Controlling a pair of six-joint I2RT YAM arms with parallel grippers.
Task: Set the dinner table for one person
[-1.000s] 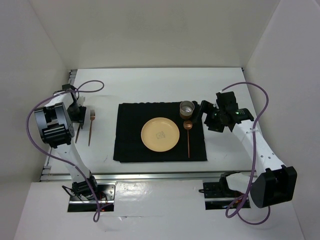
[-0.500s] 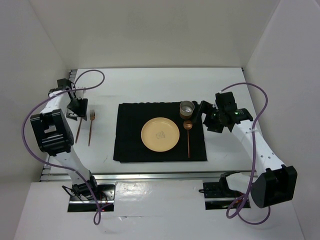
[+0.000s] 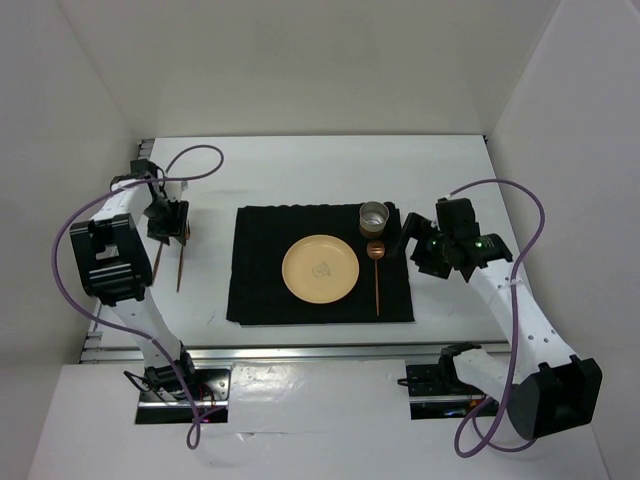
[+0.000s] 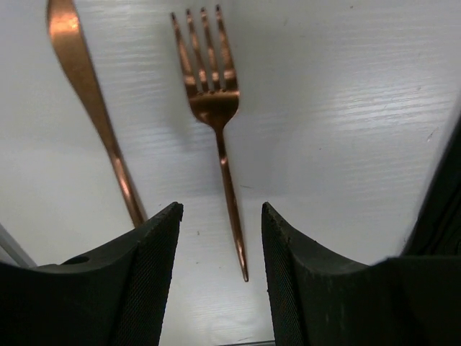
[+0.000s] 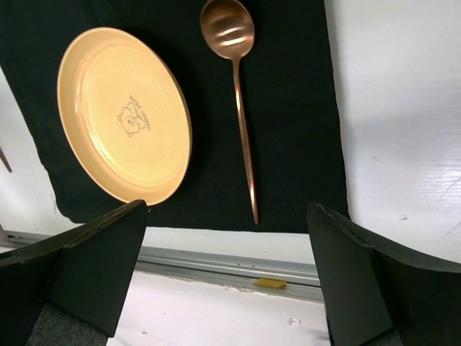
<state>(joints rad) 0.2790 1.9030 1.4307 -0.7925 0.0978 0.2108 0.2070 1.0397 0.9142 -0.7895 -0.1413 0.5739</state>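
The dinner table (image 3: 300, 170) fills the frame's middle, its black placemat (image 3: 260, 270) holding plate (image 3: 320, 268), spoon (image 3: 376, 275) and cup (image 3: 374, 215), while at left the left gripper (image 4: 220, 210) hangs half-open astride the fork (image 4: 212, 101) beside the knife (image 4: 79, 65), likely to carry it matward, and the right gripper (image 5: 225, 207) gapes empty at right.

spoon (image 3: 377, 285) lies right of plate (image 3: 320, 270) on placemat (image 3: 258, 280); fork (image 4: 216, 108) left, on dinner table (image 3: 300, 165).

Bright even light, soft shadows, sharp focus
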